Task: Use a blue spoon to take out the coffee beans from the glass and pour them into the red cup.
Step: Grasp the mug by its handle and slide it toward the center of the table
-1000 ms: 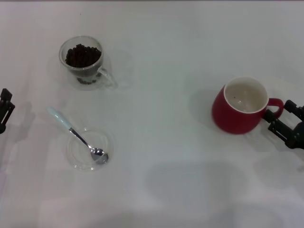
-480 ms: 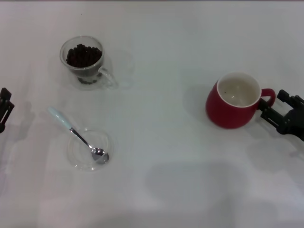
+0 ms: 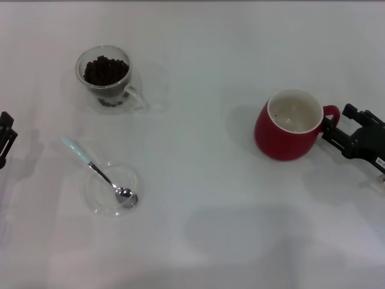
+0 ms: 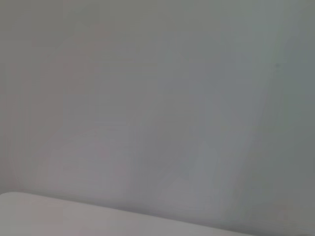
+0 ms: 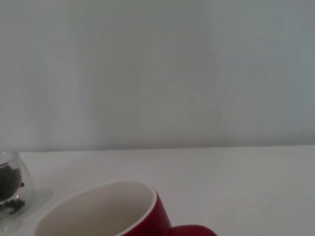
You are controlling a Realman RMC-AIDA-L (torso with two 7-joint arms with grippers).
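The red cup [image 3: 283, 137] stands on the white table at the right, its cream inside showing no beans. My right gripper [image 3: 331, 129] is hooked, open, on its loop handle from the right; the cup's rim also shows in the right wrist view [image 5: 147, 216]. The glass [image 3: 106, 77] with the heap of coffee beans [image 3: 103, 69] stands at the far left; it also shows in the right wrist view [image 5: 10, 189]. The blue spoon [image 3: 99, 172] lies with its metal bowl in a flat clear dish [image 3: 137, 180], its handle pointing out to the far left. My left gripper [image 3: 5, 139] is parked at the left edge.
The white table [image 3: 198, 180] stretches between the dish and the red cup. The left wrist view shows only a blank pale wall and a strip of table.
My right gripper has dragged the red cup by its handle to the left and a little farther away. The glass, spoon, dish and left arm have not moved.
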